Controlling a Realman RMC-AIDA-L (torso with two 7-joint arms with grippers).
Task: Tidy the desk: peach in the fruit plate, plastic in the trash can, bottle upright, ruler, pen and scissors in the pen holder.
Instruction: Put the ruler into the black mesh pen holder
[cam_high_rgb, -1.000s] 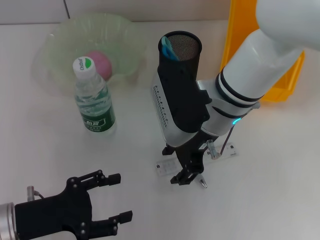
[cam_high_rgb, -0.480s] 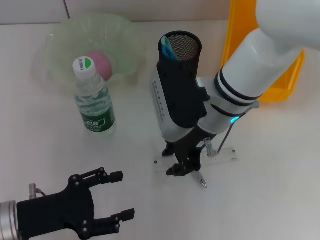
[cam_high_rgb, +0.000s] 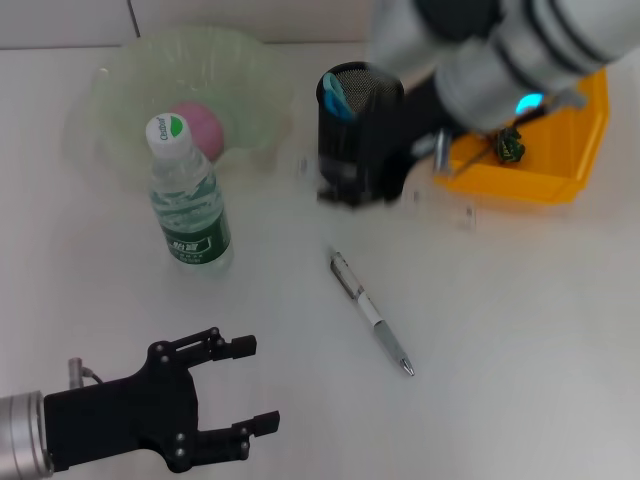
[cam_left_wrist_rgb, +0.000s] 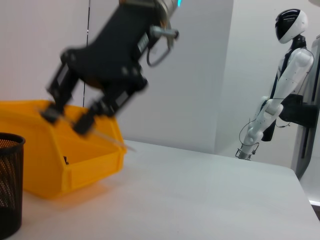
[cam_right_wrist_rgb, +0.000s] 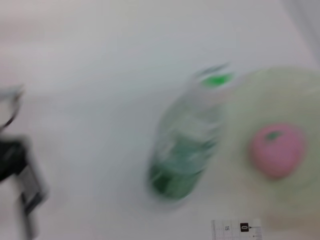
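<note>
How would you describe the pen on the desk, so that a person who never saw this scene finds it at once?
Start at the black mesh pen holder near the back of the white desk. In front of it, on open desk, lies the pen, flat and diagonal. It is the only slim silver stick; the bottle to its left stands upright.

Pen (cam_high_rgb: 370, 313) flat on desk — bottle (cam_high_rgb: 188, 205) upright.

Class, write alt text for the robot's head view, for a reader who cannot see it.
A pen lies on the white desk, while the blurred right gripper carries a clear ruler beside the mesh pen holder. A peach sits in the fruit plate behind an upright bottle; the left gripper hangs open nearby.
</note>
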